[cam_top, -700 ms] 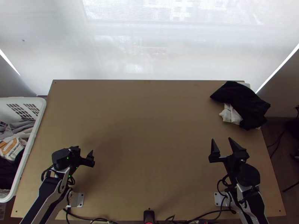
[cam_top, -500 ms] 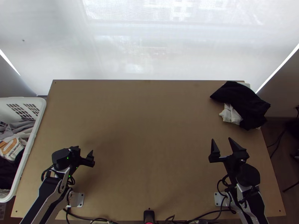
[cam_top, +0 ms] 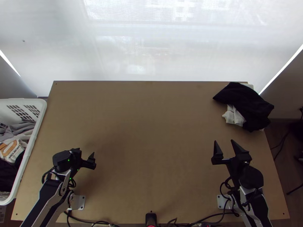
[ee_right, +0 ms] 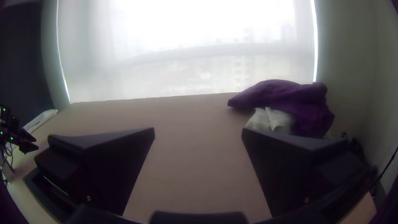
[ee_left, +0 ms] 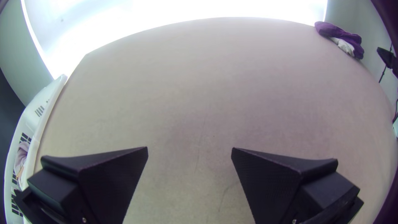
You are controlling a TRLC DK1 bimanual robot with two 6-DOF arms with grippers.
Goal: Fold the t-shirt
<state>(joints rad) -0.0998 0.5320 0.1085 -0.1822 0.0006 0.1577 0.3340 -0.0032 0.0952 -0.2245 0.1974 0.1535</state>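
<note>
Plainly, two claws, left (cam_top: 85, 151) and right (cam_top: 224, 141), gape wide and empty over one counter (cam_top: 147, 128). At its far right corner one dark cloth (cam_top: 246, 102) lies bunched over pale cloth (cam_top: 235, 118); I cannot tell which is the t-shirt. The top view shows a printed garment (cam_top: 10, 150) inside one white basket (cam_top: 41, 114); the right wrist view shows the dark heap's humped side.

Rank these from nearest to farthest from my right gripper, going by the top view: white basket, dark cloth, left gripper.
From the right gripper:
1. Dark cloth, far right corner.
2. Left gripper, left side.
3. White basket, past the left edge.
</note>
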